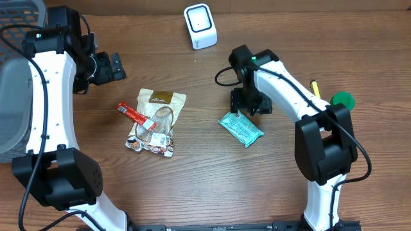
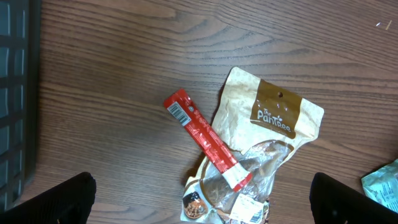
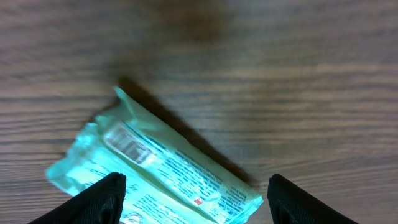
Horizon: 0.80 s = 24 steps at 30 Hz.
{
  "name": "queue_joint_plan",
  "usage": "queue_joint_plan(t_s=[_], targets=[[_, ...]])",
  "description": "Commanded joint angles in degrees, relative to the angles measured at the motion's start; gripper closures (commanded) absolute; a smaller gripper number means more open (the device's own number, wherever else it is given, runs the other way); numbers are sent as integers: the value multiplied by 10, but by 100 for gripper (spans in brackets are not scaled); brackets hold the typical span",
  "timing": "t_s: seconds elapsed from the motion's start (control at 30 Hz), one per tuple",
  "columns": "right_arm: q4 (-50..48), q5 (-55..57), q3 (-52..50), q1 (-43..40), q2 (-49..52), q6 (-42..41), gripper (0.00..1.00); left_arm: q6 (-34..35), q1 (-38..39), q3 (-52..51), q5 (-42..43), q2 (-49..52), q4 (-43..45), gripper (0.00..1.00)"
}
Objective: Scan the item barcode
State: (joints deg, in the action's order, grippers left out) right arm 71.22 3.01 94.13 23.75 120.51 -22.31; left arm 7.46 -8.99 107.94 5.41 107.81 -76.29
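Lying flat on the wooden surface, the teal packet [image 1: 241, 128] has its long axis on a diagonal in the overhead view, one end up and to the left, the other down and to the right, toward the base of the right arm. In the right wrist view the same packet [image 3: 168, 168] slants from upper left to lower right, printed face up, with a small barcode label near its upper-left end. The right jaws stand spread directly above it. One fingertip [image 3: 106, 196] overlaps the packet's left part and the other sits just off its lower-right corner, so most of the packet lies between them; whether either tip touches the wrapper cannot be told. A white scanner [image 1: 200, 25] stands upright at the far edge, well apart from the packet. The left jaws are spread wide with nothing between them, hovering over a red stick pack [image 2: 205, 140] that lies diagonally across a beige pouch [image 2: 273, 124], both well to the left of the teal packet. A grey basket [image 1: 13, 96] sits at the left edge, and a green round thing [image 1: 342, 100] with a yellow pen [image 1: 315, 88] lies beside the right arm.
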Motion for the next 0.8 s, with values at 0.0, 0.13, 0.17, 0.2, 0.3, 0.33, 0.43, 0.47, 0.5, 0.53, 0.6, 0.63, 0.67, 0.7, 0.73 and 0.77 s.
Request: queue_joint_plan(t_s=[0.0,0.13,0.17,0.2,0.3,0.33,0.43,0.47,0.5,0.53,0.6,0.63,0.67,0.7,0.73,0.77], targets=[[-6,1,-29,3,-4,-4,25,-7,4,-1,4,-3,1,0],[-27,-51,-72,3,-4,-4,21,-7,4,-1,4,-3,1,0],[-32,-65,-82,3,-4,-2,20,-7,4,-1,4,-3,1,0],[-37,-75,-92,3,-4,-2,20,-7,4,-1,4,-3,1,0],[-54,-78,-113,3,-4,-2,20,-7,4,-1,4,-3,1,0],[-59,-79,-116,4,-4,-2,20,-7,4,-1,4,-3,1,0],[-75,-118,-123,6,-4,45,20,-7,4,-1,4,-3,1,0],[-78,-141,-123,7,-4,68,20,-7,4,-1,4,-3,1,0],[-83,-162,-123,8,-4,84,21,-7,4,-1,4,-3,1,0],[-89,-183,-123,10,-4,93,21,-7,4,-1,4,-3,1,0],[-97,-202,-123,15,-4,93,21,-7,4,-1,4,-3,1,0],[-102,-208,-123,20,-4,93,21,-7,4,-1,4,-3,1,0],[-106,-211,-123,27,-4,93,21,-7,4,-1,4,-3,1,1],[-110,-211,-123,34,-4,93,21,-7,4,-1,4,-3,1,0],[-115,-211,-123,42,-4,93,21,-7,4,-1,4,-3,1,0],[-121,-211,-123,50,-4,92,21,-7,4,-1,4,-3,1,0]])
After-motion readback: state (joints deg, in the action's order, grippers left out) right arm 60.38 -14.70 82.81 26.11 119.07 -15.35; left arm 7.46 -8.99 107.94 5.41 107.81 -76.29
